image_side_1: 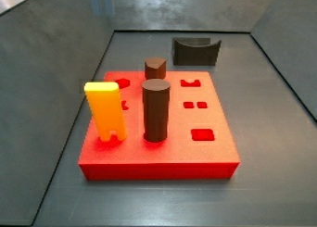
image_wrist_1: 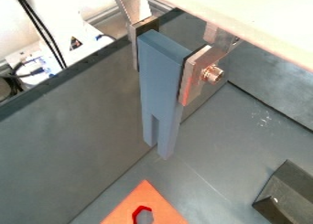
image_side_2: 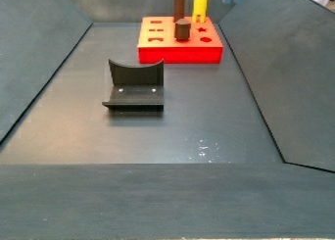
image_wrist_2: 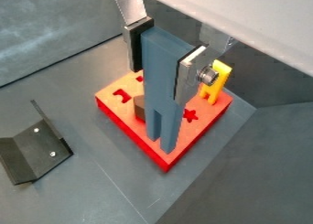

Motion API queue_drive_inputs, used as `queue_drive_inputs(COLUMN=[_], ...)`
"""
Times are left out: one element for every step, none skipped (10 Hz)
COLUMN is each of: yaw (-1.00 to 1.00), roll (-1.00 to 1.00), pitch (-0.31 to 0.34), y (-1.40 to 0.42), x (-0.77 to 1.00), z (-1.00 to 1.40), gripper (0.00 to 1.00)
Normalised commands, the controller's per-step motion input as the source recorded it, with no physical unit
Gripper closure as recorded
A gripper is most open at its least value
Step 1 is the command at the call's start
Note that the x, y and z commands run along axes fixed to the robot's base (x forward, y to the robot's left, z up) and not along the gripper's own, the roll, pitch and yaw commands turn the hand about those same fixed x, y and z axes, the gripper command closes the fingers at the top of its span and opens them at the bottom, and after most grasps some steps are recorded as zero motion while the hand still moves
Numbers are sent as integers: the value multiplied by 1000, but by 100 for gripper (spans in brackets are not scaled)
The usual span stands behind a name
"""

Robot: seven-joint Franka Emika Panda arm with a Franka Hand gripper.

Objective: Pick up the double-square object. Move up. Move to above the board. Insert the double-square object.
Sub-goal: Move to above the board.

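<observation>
My gripper [image_wrist_1: 166,58] is shut on the double-square object [image_wrist_1: 159,95], a tall blue-grey block gripped near its upper end and hanging upright with its two-pronged end down. It shows in both wrist views, with the gripper [image_wrist_2: 166,63] and the block [image_wrist_2: 162,95] held in the air over the red board [image_wrist_2: 171,147]. In a wrist view only a corner of the board [image_wrist_1: 141,209] shows below the prongs. The board [image_side_1: 161,161] lies on the grey floor, also in a side view [image_side_2: 183,53]. Neither side view shows the gripper, but both show the held block's prongs at the top edge.
A yellow-orange notched block [image_side_1: 103,110], a dark brown cylinder and a dark brown angular prism stand in the board. The yellow block also shows in a wrist view [image_wrist_2: 217,81]. The dark fixture [image_side_2: 133,85] stands on the floor apart from the board [image_wrist_2: 31,145]. Sloping grey walls enclose the floor.
</observation>
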Motion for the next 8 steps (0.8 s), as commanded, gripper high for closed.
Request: queue_drive_inputs(yaw=[-251, -233, -129, -63, -42, -16, -6, 3], roll=[274, 290, 260, 150, 129, 126, 97, 60], pitch=[142, 149, 193, 179, 156, 121, 97, 62], y=[-1000, -1000, -1000, -1000, -1000, -667, -414, -209], x=[724, 741, 805, 846, 823, 555, 369, 191], z=[133, 113, 89, 125, 144, 93, 61, 44], gripper=[100, 100, 100, 100, 100, 100, 100, 100])
